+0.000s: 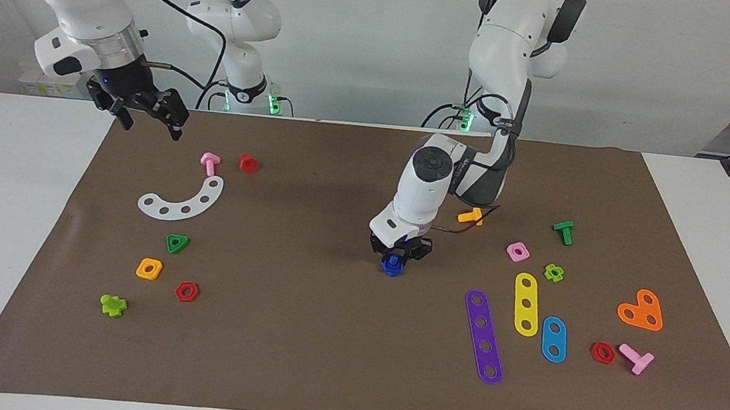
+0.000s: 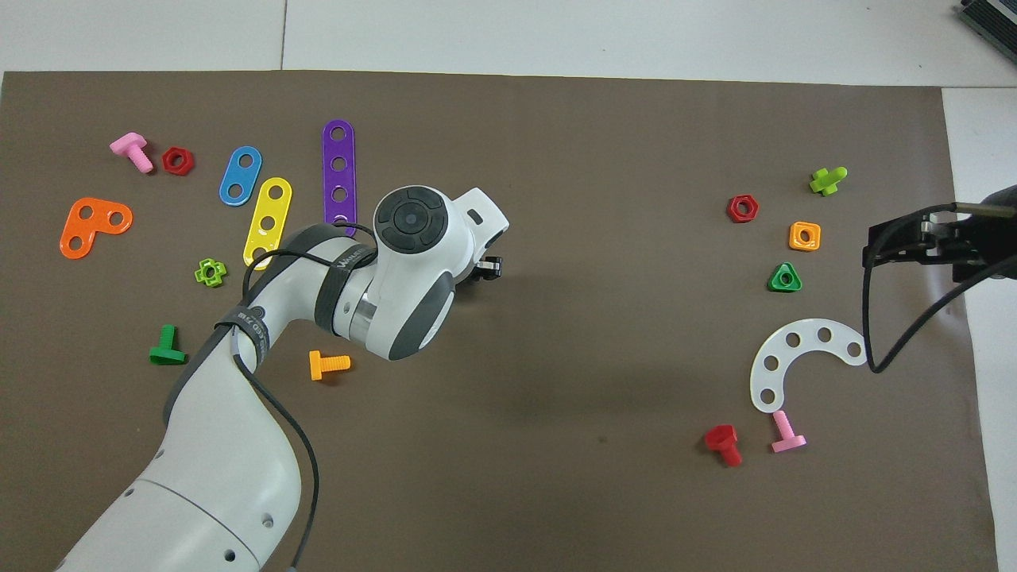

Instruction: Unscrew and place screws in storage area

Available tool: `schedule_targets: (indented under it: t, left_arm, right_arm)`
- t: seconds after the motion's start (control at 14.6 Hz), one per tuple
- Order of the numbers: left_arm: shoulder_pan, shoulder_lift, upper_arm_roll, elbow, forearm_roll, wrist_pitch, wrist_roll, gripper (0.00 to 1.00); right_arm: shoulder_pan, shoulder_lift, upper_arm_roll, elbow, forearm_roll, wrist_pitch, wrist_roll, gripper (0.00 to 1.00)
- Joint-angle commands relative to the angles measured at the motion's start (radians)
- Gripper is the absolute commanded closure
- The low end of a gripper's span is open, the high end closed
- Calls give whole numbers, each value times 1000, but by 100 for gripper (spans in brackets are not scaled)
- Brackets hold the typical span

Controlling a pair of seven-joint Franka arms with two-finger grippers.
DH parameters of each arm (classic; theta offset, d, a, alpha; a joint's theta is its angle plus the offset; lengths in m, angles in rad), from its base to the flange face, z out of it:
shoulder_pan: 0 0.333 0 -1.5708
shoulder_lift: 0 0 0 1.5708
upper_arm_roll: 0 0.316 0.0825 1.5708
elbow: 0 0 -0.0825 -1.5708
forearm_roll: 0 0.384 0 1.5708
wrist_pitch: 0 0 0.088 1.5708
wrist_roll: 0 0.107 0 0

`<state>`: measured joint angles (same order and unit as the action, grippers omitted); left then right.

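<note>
The dark-blue screw [image 1: 391,266], bolt and nut together, stands on the brown paper mat [image 1: 296,359] near its middle. My left gripper [image 1: 395,253] points straight down and is shut on the top of the screw. In the overhead view the left wrist hides the screw, and only a bit of the left gripper [image 2: 486,267] shows. My right gripper [image 1: 146,115] waits, open and empty, up in the air over the mat's edge at the right arm's end; it also shows in the overhead view [image 2: 906,238].
One loose group lies toward the right arm's end: a white curved strip [image 1: 182,199], pink bolt [image 1: 209,162], red bolt [image 1: 248,163], green triangular nut [image 1: 177,243]. The other lies toward the left arm's end: purple strip [image 1: 483,336], yellow strip [image 1: 526,303], orange T-bolt [image 1: 471,216].
</note>
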<state>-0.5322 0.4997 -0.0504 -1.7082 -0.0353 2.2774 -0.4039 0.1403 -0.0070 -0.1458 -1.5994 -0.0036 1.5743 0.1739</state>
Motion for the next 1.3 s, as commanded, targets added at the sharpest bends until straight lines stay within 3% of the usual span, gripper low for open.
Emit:
schedule_targets:
  t: [0.0, 0.27, 0.69, 0.96, 1.24]
  left_arm:
    - [-2, -13, 7, 19, 18, -47, 0, 59]
    - [1, -12, 7, 51, 12, -79, 0, 63]
    - [49, 74, 15, 340, 8, -396, 0, 62]
    - [145, 63, 15, 325, 5, -403, 77, 63]
    - [242, 8, 15, 197, 3, -391, 242, 63]
  right_arm:
    - [-1, -8, -6, -2, 16, -5, -24, 0]
    - [-1, -8, -6, -4, 16, -5, -24, 0]
    - [-1, -8, -6, -4, 16, -5, -24, 0]
    - [-1, -8, -6, -4, 16, -5, -24, 0]
    - [-1, -8, -6, -4, 16, -5, -24, 0]
